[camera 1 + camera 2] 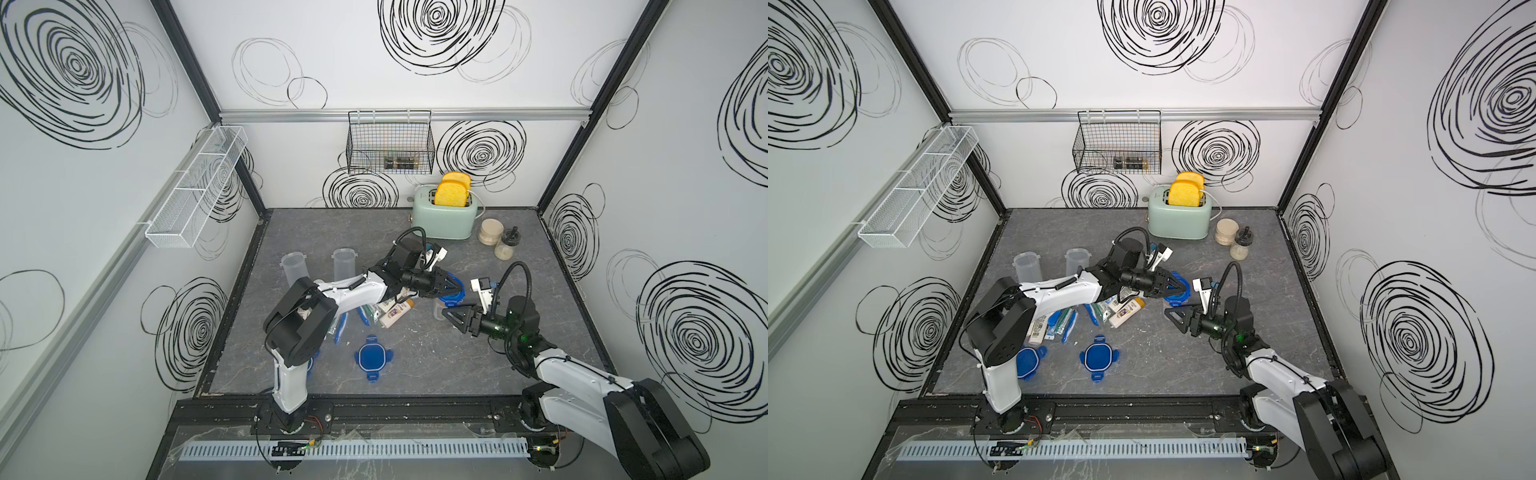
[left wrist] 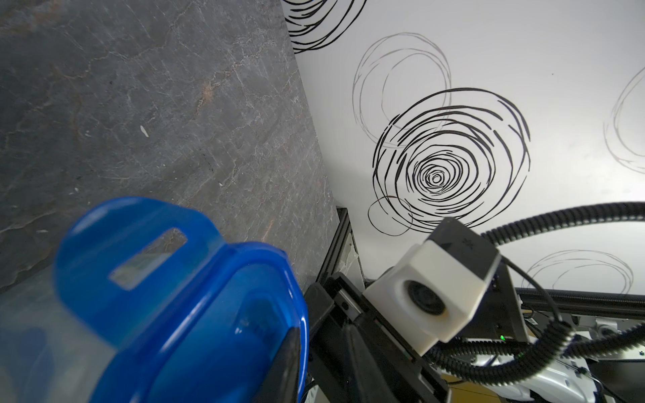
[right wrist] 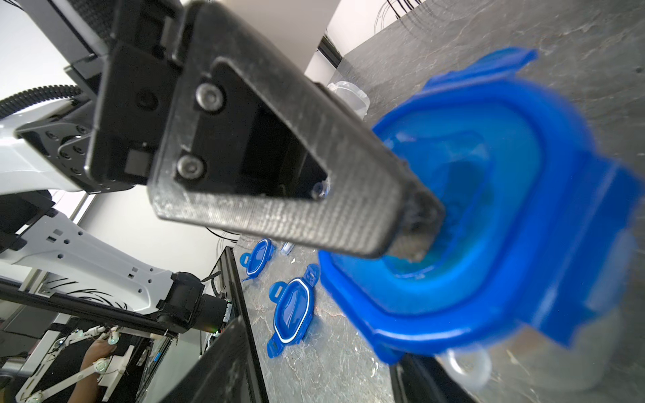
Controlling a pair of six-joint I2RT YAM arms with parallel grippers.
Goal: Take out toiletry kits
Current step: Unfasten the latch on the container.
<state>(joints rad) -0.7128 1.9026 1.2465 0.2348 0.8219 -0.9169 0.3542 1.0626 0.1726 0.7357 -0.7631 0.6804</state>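
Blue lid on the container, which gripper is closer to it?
Left. The left gripper rests a fingertip on the blue lid itself; the right gripper sits just in front, beside the clear container under it.

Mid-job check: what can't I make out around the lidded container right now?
Container contents: lid covers the mouth in the right wrist view; grippers cover it in both top views.
Left gripper second finger: hidden behind the near finger, right wrist view; grip unconfirmed.
Right gripper hold: too small in top views, cut off in right wrist view.
Toiletries: partly under left arm, both top views.

Toiletry kits [image 1: 392, 312] half behind left arm [image 1: 349, 293]
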